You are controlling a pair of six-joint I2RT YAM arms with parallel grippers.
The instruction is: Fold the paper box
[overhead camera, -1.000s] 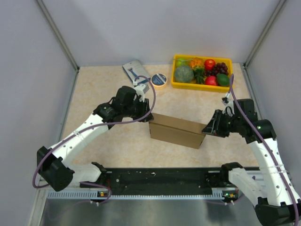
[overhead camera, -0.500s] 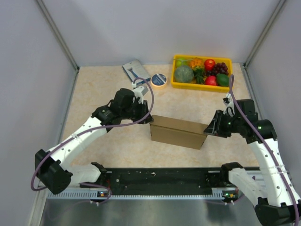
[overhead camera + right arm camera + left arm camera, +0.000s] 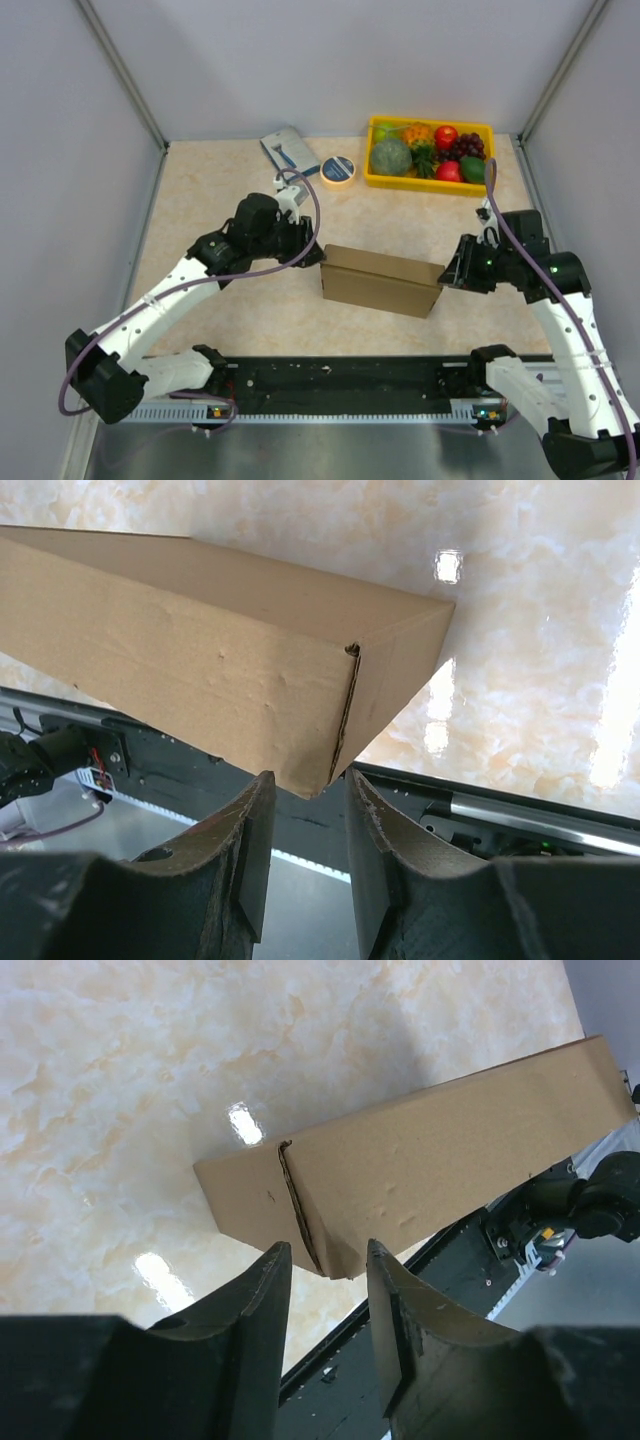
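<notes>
The paper box (image 3: 382,280) is a closed plain brown carton lying mid-table, its long side running left to right. My left gripper (image 3: 318,256) is at its left end. In the left wrist view this gripper (image 3: 326,1252) stands open, with the lower corner of the paper box (image 3: 430,1160) showing between the fingertips, clear of both pads. My right gripper (image 3: 446,274) is at the carton's right end. In the right wrist view its jaws (image 3: 308,778) are also parted around the near corner of the paper box (image 3: 200,660), and I see no firm pinch.
A yellow tray (image 3: 430,186) of plastic fruit stands at the back right. A cream roll of tape (image 3: 338,169) and a blue-grey packet (image 3: 288,150) lie at the back centre. The black base rail (image 3: 340,375) runs along the near edge. Grey walls close in both sides.
My left gripper's jaws have widened and the arm has drawn back slightly to the left. The carton has shifted a little to the right. The right arm has barely moved.
</notes>
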